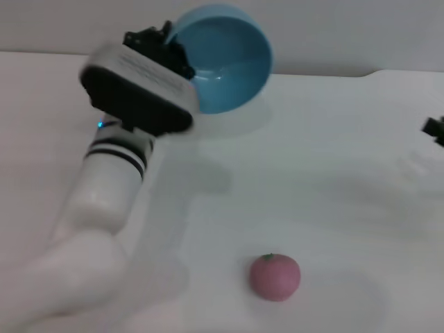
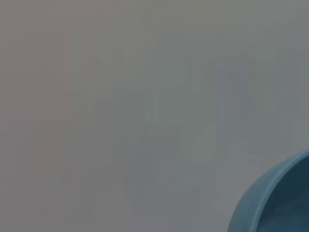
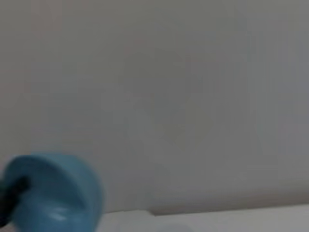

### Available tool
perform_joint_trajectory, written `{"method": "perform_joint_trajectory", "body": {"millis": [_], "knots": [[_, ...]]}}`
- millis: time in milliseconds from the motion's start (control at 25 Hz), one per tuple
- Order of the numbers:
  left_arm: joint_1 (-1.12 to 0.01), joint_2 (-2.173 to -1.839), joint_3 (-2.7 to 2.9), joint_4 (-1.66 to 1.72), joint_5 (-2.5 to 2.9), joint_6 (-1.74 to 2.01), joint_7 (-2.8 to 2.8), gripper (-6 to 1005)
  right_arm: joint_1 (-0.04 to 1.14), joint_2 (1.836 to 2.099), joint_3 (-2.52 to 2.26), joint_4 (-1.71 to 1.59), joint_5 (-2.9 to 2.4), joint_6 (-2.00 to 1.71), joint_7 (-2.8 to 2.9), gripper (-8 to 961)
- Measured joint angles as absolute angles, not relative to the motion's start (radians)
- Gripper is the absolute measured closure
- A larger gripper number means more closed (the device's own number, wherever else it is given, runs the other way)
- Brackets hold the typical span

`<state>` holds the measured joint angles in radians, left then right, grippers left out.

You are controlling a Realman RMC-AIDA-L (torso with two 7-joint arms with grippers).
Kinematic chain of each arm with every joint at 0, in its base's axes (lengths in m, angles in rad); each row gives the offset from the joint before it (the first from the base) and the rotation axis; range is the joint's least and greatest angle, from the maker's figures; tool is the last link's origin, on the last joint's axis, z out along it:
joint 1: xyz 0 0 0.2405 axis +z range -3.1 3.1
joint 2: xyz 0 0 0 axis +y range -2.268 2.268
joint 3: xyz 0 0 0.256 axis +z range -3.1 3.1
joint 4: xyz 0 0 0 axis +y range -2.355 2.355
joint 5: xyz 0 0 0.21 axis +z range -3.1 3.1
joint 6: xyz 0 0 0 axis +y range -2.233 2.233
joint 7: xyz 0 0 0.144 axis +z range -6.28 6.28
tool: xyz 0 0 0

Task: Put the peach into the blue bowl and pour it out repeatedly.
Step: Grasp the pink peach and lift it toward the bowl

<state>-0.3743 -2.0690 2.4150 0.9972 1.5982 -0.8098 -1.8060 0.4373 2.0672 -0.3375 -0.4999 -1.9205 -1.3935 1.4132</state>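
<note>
The blue bowl (image 1: pixel 225 62) is held up above the far side of the table, tipped on its side with its empty inside facing the front. My left gripper (image 1: pixel 173 52) is shut on the bowl's left rim. The pink peach (image 1: pixel 275 277) lies on the white table near the front middle, well apart from the bowl. A slice of the bowl's rim shows in the left wrist view (image 2: pixel 280 203). The tilted bowl also shows in the right wrist view (image 3: pixel 53 193). My right gripper (image 1: pixel 436 130) is only just in view at the right edge of the table.
The white table (image 1: pixel 333 194) stretches between the bowl and the peach. A plain grey wall (image 1: pixel 347 35) stands behind the table. My left forearm (image 1: pixel 111 187) reaches across the left side of the table.
</note>
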Motion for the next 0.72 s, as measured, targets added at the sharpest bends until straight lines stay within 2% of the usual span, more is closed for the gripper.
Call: {"method": "perform_joint_trajectory", "body": {"millis": [400,560,720], "knots": [[-0.292,-2.056,1.913,1.063,1.293,-0.033,-1.791,1000,0.514,2.064,-0.561,-0.488,-1.930,-1.389,1.406,473],[-0.283,-2.047,1.709,1.024,1.305,0.295,-1.868,1000,0.537,2.063,-0.653,-0.490,-1.937,-1.385,1.423,414],[-0.341,-1.987,1.552,0.943,1.467,0.583,-2.077,1000,0.569,2.063,-0.739,-0.508,-1.989,-1.377,1.491,385]]}}
